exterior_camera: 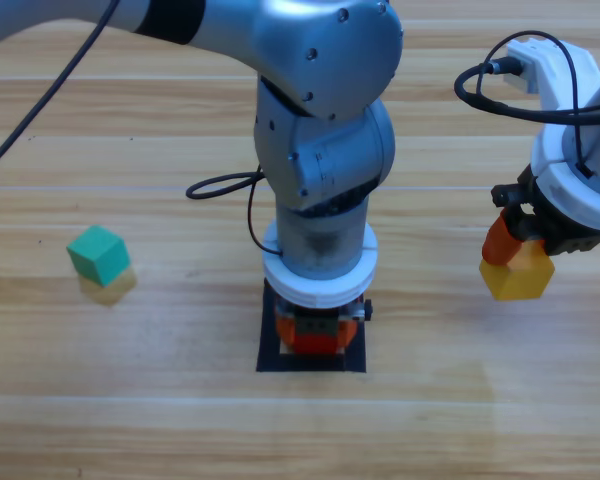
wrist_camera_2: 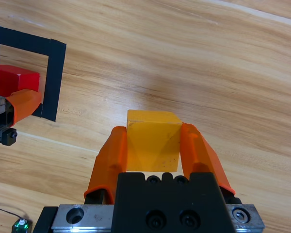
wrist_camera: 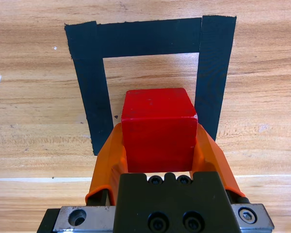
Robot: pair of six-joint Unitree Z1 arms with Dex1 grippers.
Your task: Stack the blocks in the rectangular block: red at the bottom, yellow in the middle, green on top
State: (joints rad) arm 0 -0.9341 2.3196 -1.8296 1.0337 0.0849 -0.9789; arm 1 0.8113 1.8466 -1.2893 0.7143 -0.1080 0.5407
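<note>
My left gripper (exterior_camera: pixel 316 333) points straight down over the rectangular block (exterior_camera: pixel 270 362), a black tape outline. It is shut on the red cube (wrist_camera: pixel 157 131), which sits inside the tape outline (wrist_camera: pixel 150 36), near its right strip. Whether the cube touches the wood I cannot tell. My right gripper (exterior_camera: pixel 515 252) is at the right, shut on the yellow cube (exterior_camera: pixel 518 276); the right wrist view shows that cube (wrist_camera_2: pixel 153 141) between both jaws, with bare wood beyond it. The green cube (exterior_camera: pixel 98 253) rests alone on the table at the left.
A black cable (exterior_camera: pixel 225 187) loops behind the left arm, whose grey body (exterior_camera: pixel 325 130) hides the table's upper middle. The right wrist view shows the tape square (wrist_camera_2: pixel 56 77) and the red cube (wrist_camera_2: pixel 12 77) off to its left.
</note>
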